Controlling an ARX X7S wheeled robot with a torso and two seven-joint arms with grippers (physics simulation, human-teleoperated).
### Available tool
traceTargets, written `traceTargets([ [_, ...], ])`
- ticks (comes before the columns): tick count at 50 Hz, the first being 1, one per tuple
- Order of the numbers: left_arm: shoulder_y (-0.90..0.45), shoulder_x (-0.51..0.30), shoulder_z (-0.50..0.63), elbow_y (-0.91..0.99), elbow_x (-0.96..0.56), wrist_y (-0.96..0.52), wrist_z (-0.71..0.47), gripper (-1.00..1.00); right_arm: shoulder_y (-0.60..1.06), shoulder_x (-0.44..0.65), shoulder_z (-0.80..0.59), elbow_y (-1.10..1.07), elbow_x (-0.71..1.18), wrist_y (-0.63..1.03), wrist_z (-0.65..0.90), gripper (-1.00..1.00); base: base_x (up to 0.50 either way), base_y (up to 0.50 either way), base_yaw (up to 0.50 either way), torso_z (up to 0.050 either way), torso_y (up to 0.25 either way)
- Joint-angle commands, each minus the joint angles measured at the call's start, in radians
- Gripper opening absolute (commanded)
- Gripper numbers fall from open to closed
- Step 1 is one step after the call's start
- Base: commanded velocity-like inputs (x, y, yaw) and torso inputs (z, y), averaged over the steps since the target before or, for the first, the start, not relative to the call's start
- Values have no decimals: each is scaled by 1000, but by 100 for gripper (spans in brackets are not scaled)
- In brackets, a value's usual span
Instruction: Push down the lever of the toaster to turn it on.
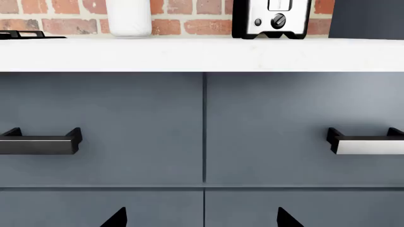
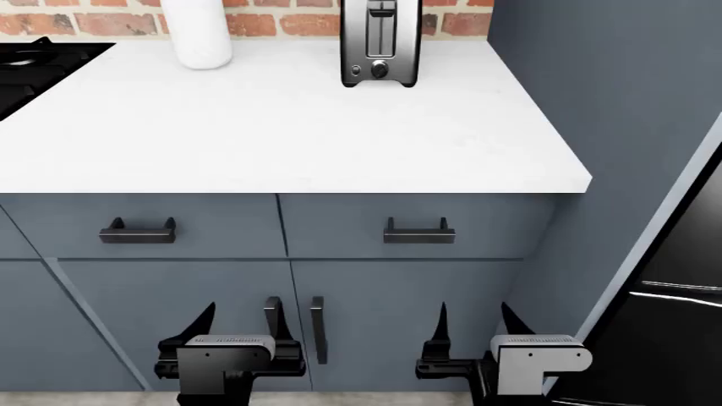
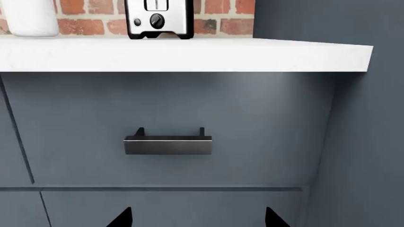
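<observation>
left fingers [image 2: 239,326] spread, right fingers [image 2: 472,323] spread, empty

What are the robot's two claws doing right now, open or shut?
Left gripper: open, holding nothing, low by the cabinet doors.
Right gripper: open, holding nothing, also down low, far from the toaster.

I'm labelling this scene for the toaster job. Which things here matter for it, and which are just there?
Belongs to the job:
toaster
lever
left gripper
right gripper

Just there:
white jar
stove edge
drawer handles
counter
</observation>
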Motion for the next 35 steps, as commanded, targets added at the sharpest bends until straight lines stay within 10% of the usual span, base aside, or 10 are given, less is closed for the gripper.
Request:
traceTargets([
  [1,1,-16,19,1,-15,-1,-19,100,-3,15,-21,-5,18,-1,18,100,0,0,0,0,0],
  [11,2,-44,64,-10,-35,-2,-54,100,-19,46,-71,-29,42,4,42,100,0,0,0,0,0],
  [35,-13,-77,101,-29,-50,-4,-118,100,-18,84,-130,-30,53,19,81,100,0,0,0,50,0],
])
